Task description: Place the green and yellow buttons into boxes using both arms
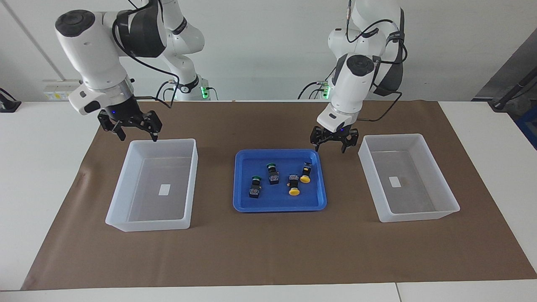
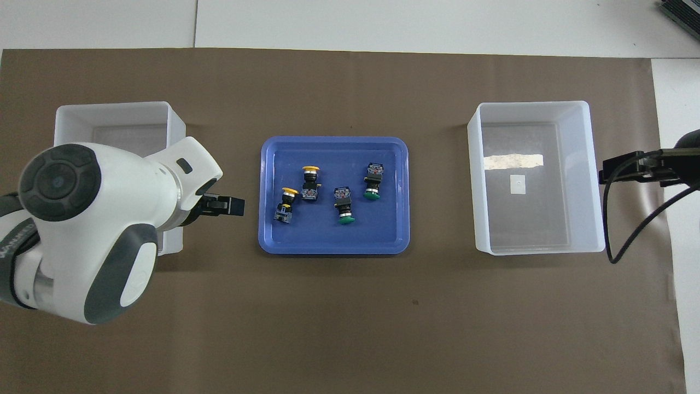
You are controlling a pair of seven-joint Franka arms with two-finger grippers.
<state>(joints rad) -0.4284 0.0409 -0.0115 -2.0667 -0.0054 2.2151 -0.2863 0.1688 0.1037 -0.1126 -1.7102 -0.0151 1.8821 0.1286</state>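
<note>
Nothing has been picked up yet: all four buttons lie in the blue tray (image 1: pixel 280 207) at the middle of the frame, the two green buttons (image 1: pixel 255 186) on the side toward the right arm and the two yellow buttons (image 1: pixel 293 185) on the side toward the left arm, each tipped on its side on the tray floor and none touching a tool. The step in hand looks to me like the approach for the first pick. The left tool (image 1: pixel 334 144) hangs with its fingers apart and nothing between them, over the brown mat just beside the tray's upper corner, between the tray and the box at the left arm's end (image 1: pixel 413 218). The right tool (image 1: pixel 133 130), also spread wide and carrying nothing, sits in the upper part of the facing view over the upper rim of the box at the right arm's end (image 1: pixel 147 226). Both boxes are bare apart from a small white label on each floor. I judge the next move asks each arm to swing in over the tray, come down with its fingers straddling a black switch body, and close without knocking its neighbour, since the buttons lie near one another. As for writing, both box labels look blank from where I stand, and the lettering on the left arm's casing in the overhead view is too small to read.
</note>
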